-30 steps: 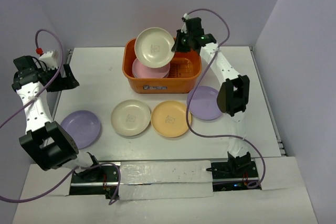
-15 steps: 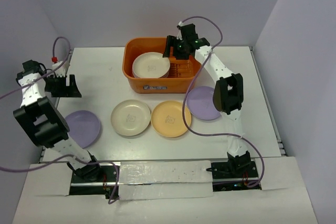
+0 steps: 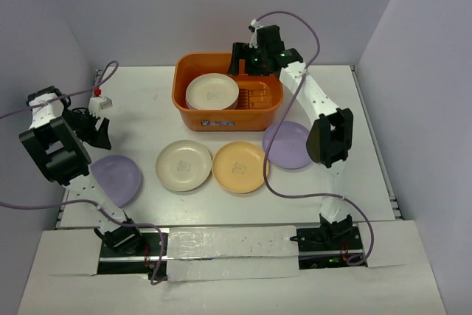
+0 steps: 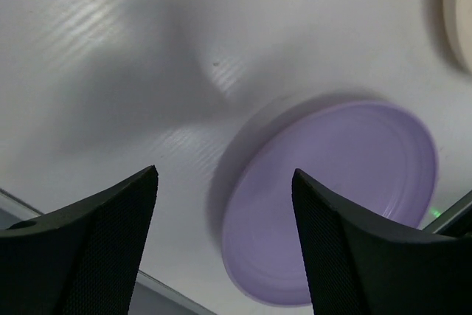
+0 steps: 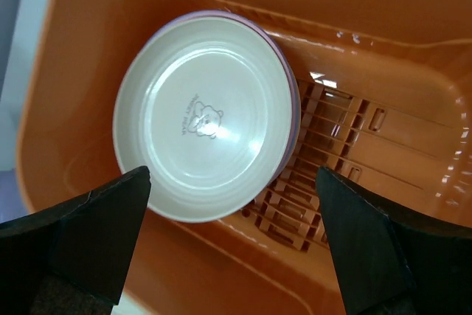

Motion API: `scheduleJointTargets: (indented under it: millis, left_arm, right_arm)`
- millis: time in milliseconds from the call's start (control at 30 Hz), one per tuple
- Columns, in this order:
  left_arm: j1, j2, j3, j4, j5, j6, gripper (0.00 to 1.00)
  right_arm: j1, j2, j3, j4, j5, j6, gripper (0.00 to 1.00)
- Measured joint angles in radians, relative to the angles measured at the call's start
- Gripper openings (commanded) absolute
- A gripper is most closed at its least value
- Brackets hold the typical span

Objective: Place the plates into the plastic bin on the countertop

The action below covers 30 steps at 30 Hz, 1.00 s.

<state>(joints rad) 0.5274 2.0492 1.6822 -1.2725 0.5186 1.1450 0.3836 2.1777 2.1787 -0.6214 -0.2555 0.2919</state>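
Note:
The orange plastic bin stands at the back of the white countertop. A cream plate lies in its left half on top of another plate whose lavender rim shows in the right wrist view. My right gripper hovers over the bin, open and empty. On the countertop lie a lavender plate, a cream plate, a yellow-orange plate and a second lavender plate. My left gripper hangs open above the left lavender plate's edge, holding nothing.
The bin's right half shows its bare slotted floor. My right arm's elbow hangs over the right lavender plate. The countertop's left edge runs close to the left plate. Purple cables trail from both arms.
The right gripper opened and let go of the cream plate, which now lies in the bin on the pink plate. The left arm swung down toward the left lavender plate.

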Motion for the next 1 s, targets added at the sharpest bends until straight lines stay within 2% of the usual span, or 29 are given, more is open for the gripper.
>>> scheduleJointTargets:
  millis: [267,467,567,633,700,867,1000]
  left_arm:
    - [0.0,0.039,-0.056,-0.039,-0.101,0.166,0.76]
    - [0.0,0.066,-0.101,-0.039,-0.162,0.234,0.71]
    - [-0.001,0.059,-0.125,-0.033,-0.164,0.243,0.53]
    - [-0.002,0.055,-0.144,-0.016,-0.164,0.243,0.35]
    - [-0.002,0.048,-0.163,0.003,-0.164,0.248,0.24]
    - [-0.002,0.009,-0.223,0.03,-0.155,0.238,0.07]
    - [0.0,-0.025,-0.236,0.027,-0.127,0.223,0.02]
  right_arm:
    - [-0.024,-0.233,-0.123,-0.002,0.017,-0.097,1.0]
    - [-0.104,-0.324,-0.241,-0.018,0.036,-0.153,1.0]
    - [-0.157,-0.344,-0.294,-0.029,0.053,-0.168,1.0]
    - [-0.191,-0.355,-0.323,-0.035,0.062,-0.179,1.0]
    - [-0.224,-0.367,-0.347,-0.043,0.073,-0.189,1.0]
    - [-0.297,-0.398,-0.387,-0.054,0.091,-0.209,1.0]
    - [-0.377,-0.427,-0.435,-0.053,0.092,-0.206,1.0]
